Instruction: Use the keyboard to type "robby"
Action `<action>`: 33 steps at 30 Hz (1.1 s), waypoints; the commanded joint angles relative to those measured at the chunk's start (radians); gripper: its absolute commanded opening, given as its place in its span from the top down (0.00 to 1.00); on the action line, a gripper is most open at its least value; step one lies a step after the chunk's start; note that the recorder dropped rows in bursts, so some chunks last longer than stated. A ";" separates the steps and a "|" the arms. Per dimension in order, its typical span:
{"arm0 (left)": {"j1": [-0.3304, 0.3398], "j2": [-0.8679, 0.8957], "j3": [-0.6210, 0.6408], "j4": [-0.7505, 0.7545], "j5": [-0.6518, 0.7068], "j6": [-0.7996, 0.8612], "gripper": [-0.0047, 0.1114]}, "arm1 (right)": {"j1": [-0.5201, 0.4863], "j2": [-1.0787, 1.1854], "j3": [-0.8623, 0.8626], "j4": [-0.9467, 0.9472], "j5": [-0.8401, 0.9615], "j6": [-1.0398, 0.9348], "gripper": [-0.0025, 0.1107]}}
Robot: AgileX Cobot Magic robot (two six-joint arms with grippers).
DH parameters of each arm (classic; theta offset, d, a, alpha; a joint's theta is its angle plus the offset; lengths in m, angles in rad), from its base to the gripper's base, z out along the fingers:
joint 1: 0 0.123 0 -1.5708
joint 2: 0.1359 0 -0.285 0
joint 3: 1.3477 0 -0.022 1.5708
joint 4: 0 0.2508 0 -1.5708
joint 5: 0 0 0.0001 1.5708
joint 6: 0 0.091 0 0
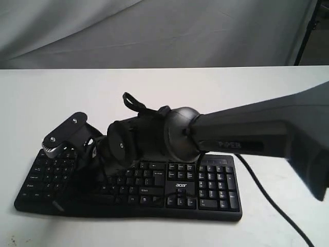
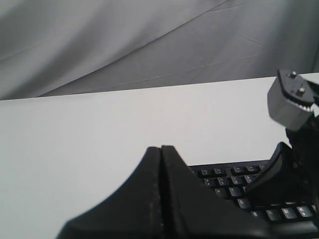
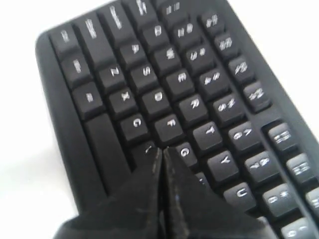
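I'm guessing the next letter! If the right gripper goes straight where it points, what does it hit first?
Probably the keyboard: the right gripper, fingers shut, aims at keys beside G, though depth is unclear.

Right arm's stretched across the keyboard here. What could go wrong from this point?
The right hand, shut, points at the gaps beside F and G on the keyboard. Pressing here could hit a wrong key, or two at once. The left hand, also shut, sits well away from the right hand, so a small sideways move by either shouldn't cause a bump.
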 commanded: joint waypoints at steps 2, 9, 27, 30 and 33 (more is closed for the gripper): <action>-0.006 -0.003 0.004 0.005 -0.007 -0.003 0.96 | -0.035 -0.065 -0.014 -0.057 0.023 0.018 0.98; -0.006 -0.003 0.004 0.005 -0.007 -0.003 0.96 | -0.058 0.010 -0.078 -0.061 0.039 0.018 0.98; -0.006 -0.003 0.004 0.005 -0.007 -0.003 0.96 | -0.063 0.056 -0.078 -0.038 -0.003 0.006 0.98; -0.006 -0.003 0.004 0.005 -0.007 -0.003 0.96 | -0.063 0.059 -0.078 -0.038 -0.008 0.006 0.98; -0.006 -0.003 0.004 0.005 -0.007 -0.003 0.96 | -0.063 0.074 -0.078 -0.036 -0.018 0.006 0.98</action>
